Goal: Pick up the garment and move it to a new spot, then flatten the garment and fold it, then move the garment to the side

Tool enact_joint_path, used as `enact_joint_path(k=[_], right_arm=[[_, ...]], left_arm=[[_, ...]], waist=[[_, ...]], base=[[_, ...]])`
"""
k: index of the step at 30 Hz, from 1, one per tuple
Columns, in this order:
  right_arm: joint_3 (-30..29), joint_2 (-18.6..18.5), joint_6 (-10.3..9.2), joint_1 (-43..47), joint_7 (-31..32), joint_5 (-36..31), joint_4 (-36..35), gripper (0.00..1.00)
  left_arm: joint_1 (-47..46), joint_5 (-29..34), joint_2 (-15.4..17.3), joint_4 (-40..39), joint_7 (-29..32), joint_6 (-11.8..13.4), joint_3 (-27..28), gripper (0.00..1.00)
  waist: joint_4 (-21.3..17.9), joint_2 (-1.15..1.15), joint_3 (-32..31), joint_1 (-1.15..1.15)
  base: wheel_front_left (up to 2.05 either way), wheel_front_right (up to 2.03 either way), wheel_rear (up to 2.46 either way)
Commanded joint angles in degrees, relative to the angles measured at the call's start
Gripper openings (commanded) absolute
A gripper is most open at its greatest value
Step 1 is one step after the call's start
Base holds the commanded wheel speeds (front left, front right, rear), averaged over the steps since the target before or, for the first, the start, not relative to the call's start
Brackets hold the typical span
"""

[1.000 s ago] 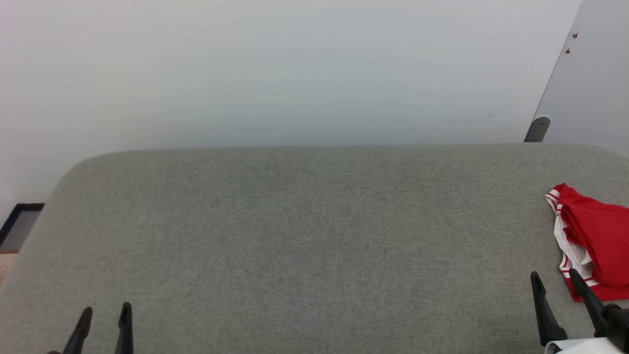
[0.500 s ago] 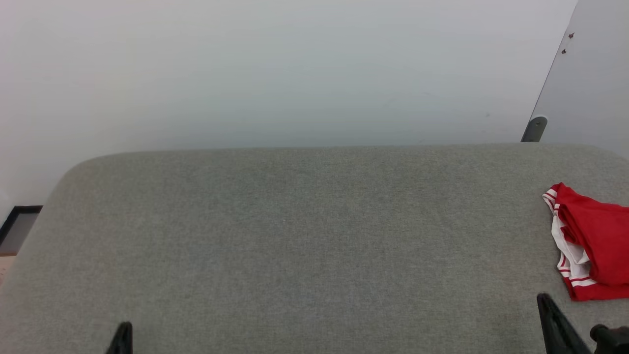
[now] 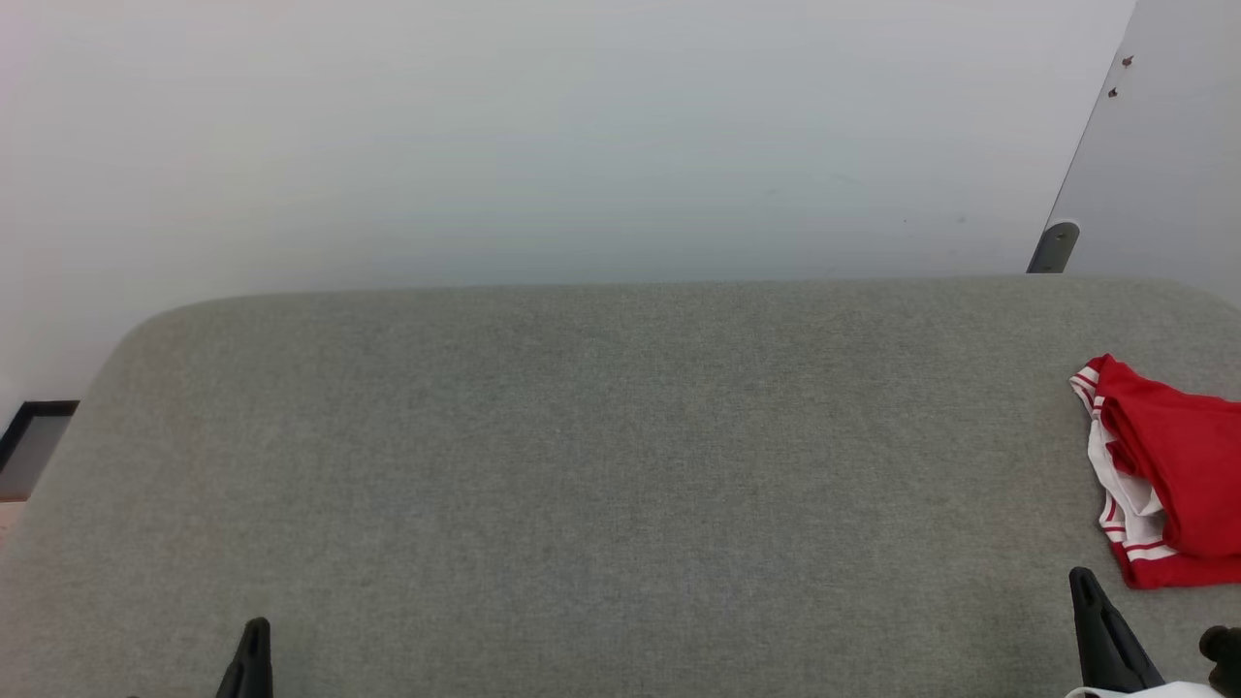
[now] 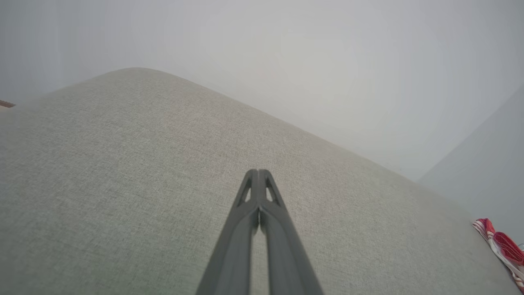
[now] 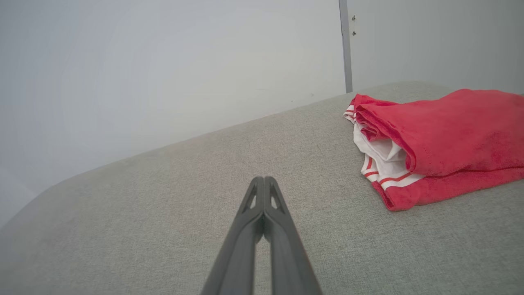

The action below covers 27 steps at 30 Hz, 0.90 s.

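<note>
Left fingers [image 4: 235,246], right fingers [image 5: 239,246] newly together; garment [image 5: 442,131] on cushion [image 5: 143,213]

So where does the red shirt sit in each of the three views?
Head view: red shirt at the right edge, halfway down, cut by the frame.
Left wrist view: red shirt small in the bottom right corner.
Right wrist view: red shirt large at upper right.
Shared landmark: the grey cushion under it.

Garment [image 3: 1178,465] lies on pad [image 3: 601,456], at 3 o'clock, by pad's right edge. Wall [image 3: 543,136] behind pad, at 12 o'clock. Left gripper [image 3: 255,635] at 7 o'clock, right gripper [image 3: 1084,591] at 5 o'clock, both over pad's near side. Right gripper near garment, apart from it.
</note>
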Motion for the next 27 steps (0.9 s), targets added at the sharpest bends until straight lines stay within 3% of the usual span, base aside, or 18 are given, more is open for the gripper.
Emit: enact_joint_path(k=[1,27], right_arm=[[-0.42,-0.09,-0.01,-1.60,0.32,1.67,-0.94,0.00],[-2.07,2.27,-0.02,-4.37,5.98,23.15,-1.10,0.00]], left_arm=[[-1.57,-1.55,0.40,-0.61,0.32,-0.03,0.41,0.00],[-6.42,-20.05,-2.91,0.76,6.14,-0.07,0.78,0.00]], waist=[[-0.01,0.00,0.03,0.00],[-0.36,0.00,1.06,0.00]], base=[[0.00,0.00,0.00],[0.00,0.00,0.00]])
